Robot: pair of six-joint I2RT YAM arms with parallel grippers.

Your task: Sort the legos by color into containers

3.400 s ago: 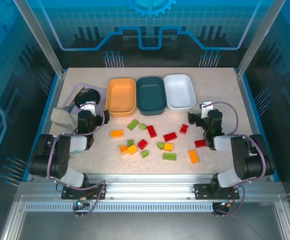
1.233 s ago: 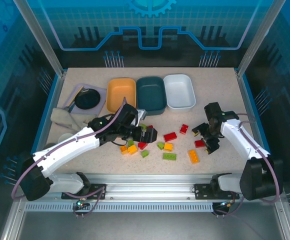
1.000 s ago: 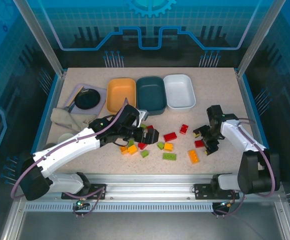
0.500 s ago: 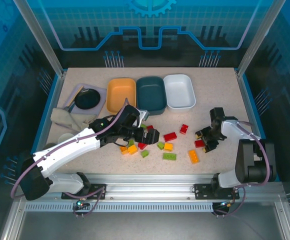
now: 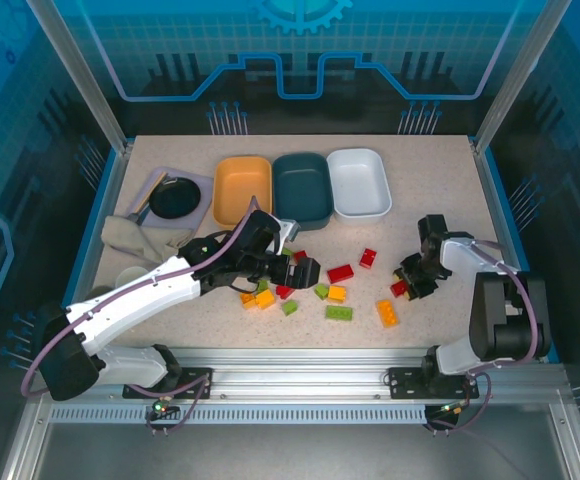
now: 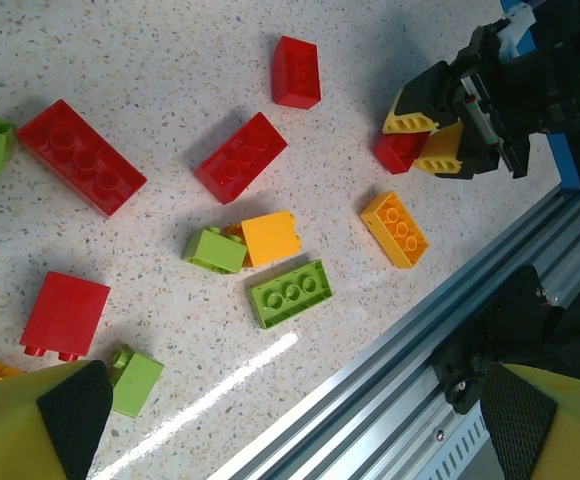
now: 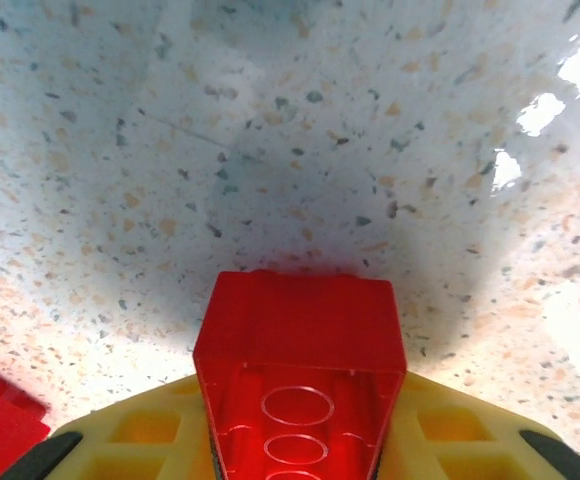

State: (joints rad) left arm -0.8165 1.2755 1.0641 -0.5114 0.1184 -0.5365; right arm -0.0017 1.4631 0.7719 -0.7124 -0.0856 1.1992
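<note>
Top external view has an orange plastic tub [image 5: 242, 190], a dark teal plastic tub [image 5: 302, 188] and a white plastic tub [image 5: 358, 182], all shallow and rounded, side by side along the far edge of the speckled counter [image 5: 440, 200]. Small studded plastic bricks [image 5: 337, 293] in red, green and orange-yellow lie scattered over the middle of the counter toward its near edge. Among them are a long red brick [image 5: 341, 272], a flat green brick [image 5: 338, 313] and an orange brick [image 5: 387, 313]. The right end effector [image 5: 408, 279] sits low near the right edge. Its yellow fingers [image 7: 450, 430] are closed on a small red brick [image 7: 300, 360] just over the counter; whether the brick touches the surface cannot be told. The left end effector [image 5: 298, 270] hangs over the middle of the scattered bricks with its jaws spread wide, gripping none of them. From the left wrist its black-padded fingertips [image 6: 70, 410] frame the loose bricks below
</note>
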